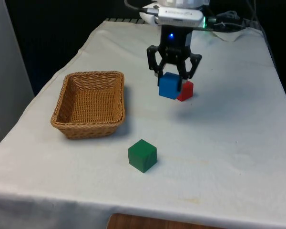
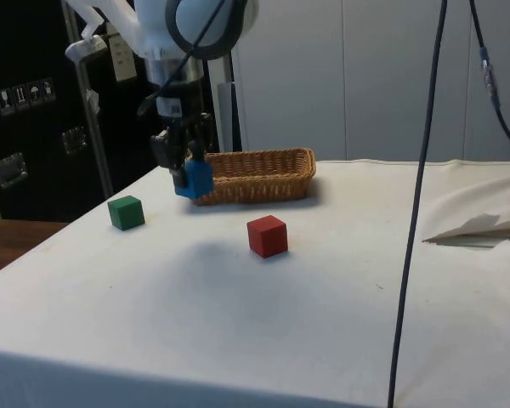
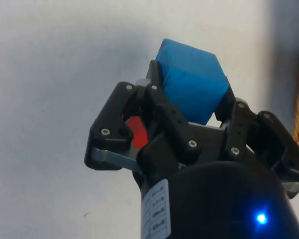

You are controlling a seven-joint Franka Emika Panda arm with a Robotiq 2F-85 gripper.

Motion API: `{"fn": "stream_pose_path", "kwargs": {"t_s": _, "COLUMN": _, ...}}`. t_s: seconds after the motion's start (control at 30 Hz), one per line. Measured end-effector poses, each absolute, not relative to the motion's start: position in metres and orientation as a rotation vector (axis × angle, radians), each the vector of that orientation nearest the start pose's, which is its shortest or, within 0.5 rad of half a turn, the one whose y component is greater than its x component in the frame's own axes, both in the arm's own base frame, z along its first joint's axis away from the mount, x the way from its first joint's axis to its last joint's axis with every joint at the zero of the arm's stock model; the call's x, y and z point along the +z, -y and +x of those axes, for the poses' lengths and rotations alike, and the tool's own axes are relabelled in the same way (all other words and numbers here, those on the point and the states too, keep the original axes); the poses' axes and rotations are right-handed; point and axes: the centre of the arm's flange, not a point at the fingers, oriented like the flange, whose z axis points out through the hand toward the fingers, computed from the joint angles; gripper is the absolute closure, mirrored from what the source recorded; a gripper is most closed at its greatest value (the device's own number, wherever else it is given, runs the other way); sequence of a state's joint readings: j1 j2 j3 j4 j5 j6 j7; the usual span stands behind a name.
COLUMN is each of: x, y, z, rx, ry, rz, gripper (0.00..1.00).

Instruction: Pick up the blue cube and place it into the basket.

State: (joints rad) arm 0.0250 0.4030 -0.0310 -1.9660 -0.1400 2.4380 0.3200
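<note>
The cube (image 1: 169, 86) sits between the gripper (image 1: 173, 75) fingers, raised off the table (image 1: 238, 124). A second cube (image 1: 185, 90) lies just behind the fingers; a third (image 1: 142, 155) lies well before them; the basket (image 1: 89, 103) stands to the front view's left of them.

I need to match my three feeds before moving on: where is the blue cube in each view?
Front view: blue cube held in the gripper, partly covering the red cube.
Side view: blue cube off the cloth, in front of the basket's near corner.
Wrist view: blue cube between the fingers.
Shared landmark: the basket.
</note>
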Motion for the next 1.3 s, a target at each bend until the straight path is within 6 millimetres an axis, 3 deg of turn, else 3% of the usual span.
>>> {"fn": "stream_pose_path", "kwargs": {"t_s": 0.77, "x": 0.315, "y": 0.061, "z": 0.618, "rx": -0.176, "ry": -0.368, "rz": -3.249, "gripper": 0.97}}
{"fn": "stream_pose_path", "kwargs": {"t_s": 1.3, "x": 0.319, "y": 0.1, "z": 0.614, "rx": -0.178, "ry": -0.355, "rz": -3.273, "gripper": 0.97}}
